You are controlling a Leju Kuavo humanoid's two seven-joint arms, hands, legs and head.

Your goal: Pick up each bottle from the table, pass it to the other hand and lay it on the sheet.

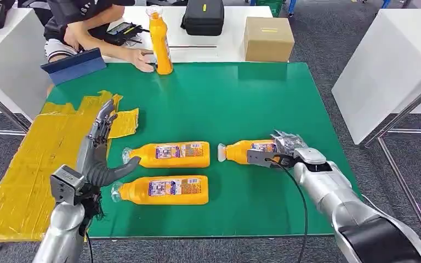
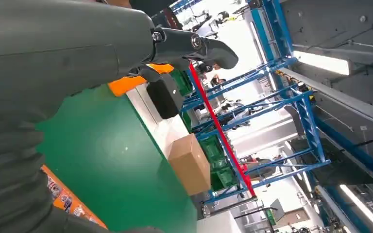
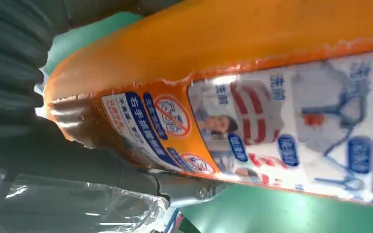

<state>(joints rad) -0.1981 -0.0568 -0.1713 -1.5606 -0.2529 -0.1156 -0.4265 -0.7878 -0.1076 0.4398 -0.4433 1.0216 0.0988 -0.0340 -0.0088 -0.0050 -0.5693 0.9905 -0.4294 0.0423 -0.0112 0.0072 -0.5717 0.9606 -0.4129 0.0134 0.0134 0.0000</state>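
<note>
Held bottle: we see it lying on its side on the green mat, cap end toward the table's middle, its base end wrapped by the right hand. In the right wrist view its orange body and printed label sit right against the camera.
Right hand: we read it as closed around that bottle's base; some crinkled clear film lies over the fingers.
Bottle pair: two more lie on their sides left of the held one, the far bottle and the near bottle, parallel, close together, caps pointing toward the left arm.
Left hand: we see it raised near those caps, fingers stretched out and apart, thumb sticking toward the bottles, holding nothing. In the left wrist view the thumb juts out over the mat.
Upright bottle: it stands at the mat's far edge, and a person's hand rests at its foot.
Sheet: yellow and creased, it covers the table's left part, beside the mat.
Beyond: we see a cardboard box and a black case on the white table behind, plus a blue tablet near the person.
</note>
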